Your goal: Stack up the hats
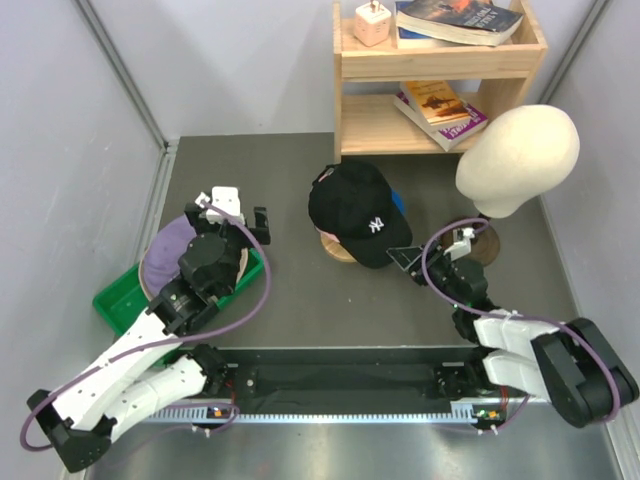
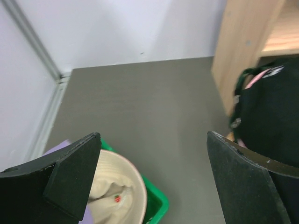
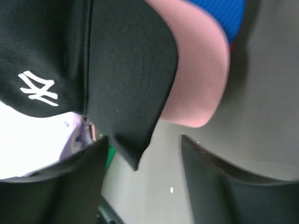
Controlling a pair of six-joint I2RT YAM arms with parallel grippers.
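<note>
The black cap point(image 1: 352, 205) tops the stack at centre; the lavender cap point(image 1: 168, 240) lies in the green tray point(image 1: 112, 302) at 8 o'clock. The right gripper point(image 1: 408, 257), at 4 o'clock by the brim, has its jaws apart and holds nothing. Next, probably, the wide-open left gripper point(image 1: 238, 208) must lower onto the lavender cap.

Five hats show: one black cap point(image 1: 352, 205), one pale pink cap point(image 3: 196, 70) and one blue cap point(image 3: 219, 14) in the middle pile, plus one lavender cap point(image 1: 168, 243) and one cream-lined hat point(image 2: 114, 186) at the single green tray point(image 1: 115, 300). There are two hands, the left hand point(image 2: 153, 139) and the right hand point(image 3: 142, 142). One mannequin head point(image 1: 518, 155), one wooden shelf point(image 1: 440, 60) and four books point(image 1: 455, 18) are also there.
</note>
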